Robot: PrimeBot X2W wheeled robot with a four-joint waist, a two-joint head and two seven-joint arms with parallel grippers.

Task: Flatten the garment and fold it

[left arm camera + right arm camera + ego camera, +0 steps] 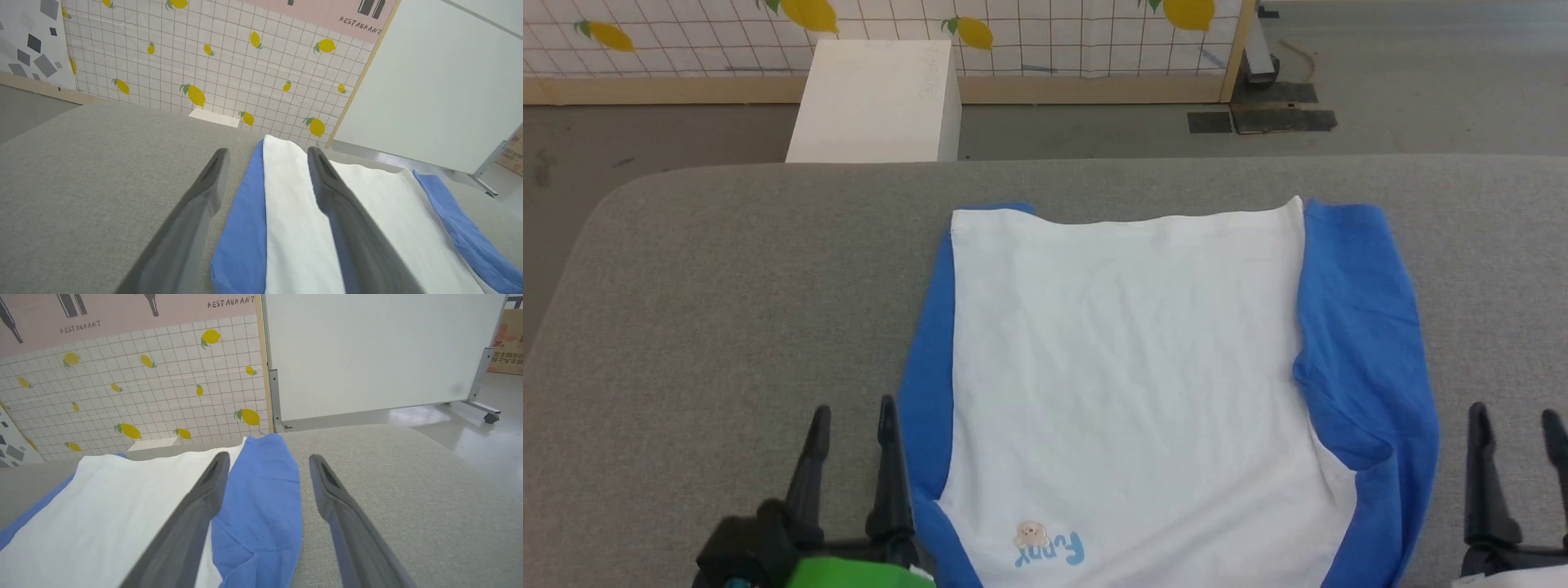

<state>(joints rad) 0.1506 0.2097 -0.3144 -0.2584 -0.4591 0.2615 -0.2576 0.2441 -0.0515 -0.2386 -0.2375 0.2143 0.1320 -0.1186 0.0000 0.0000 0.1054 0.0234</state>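
Grey table (727, 269), broad open stretch on its left side. Garment (1127, 343) flat, right of centre, hem near the far edge, blue sleeves along both sides. Left end effector (854, 408) released, just beside the left sleeve. Right end effector (1514, 412) released, near the right sleeve.

place: staged test lab | cues: lemon-tile backdrop (204, 73), RESTAURANT poster (122, 318), wheeled white partition (380, 351)

"RESTAURANT" stands on the pink wall banner (122, 318); blue lettering (1054, 551) on the garment (1127, 367) reads "Funny".
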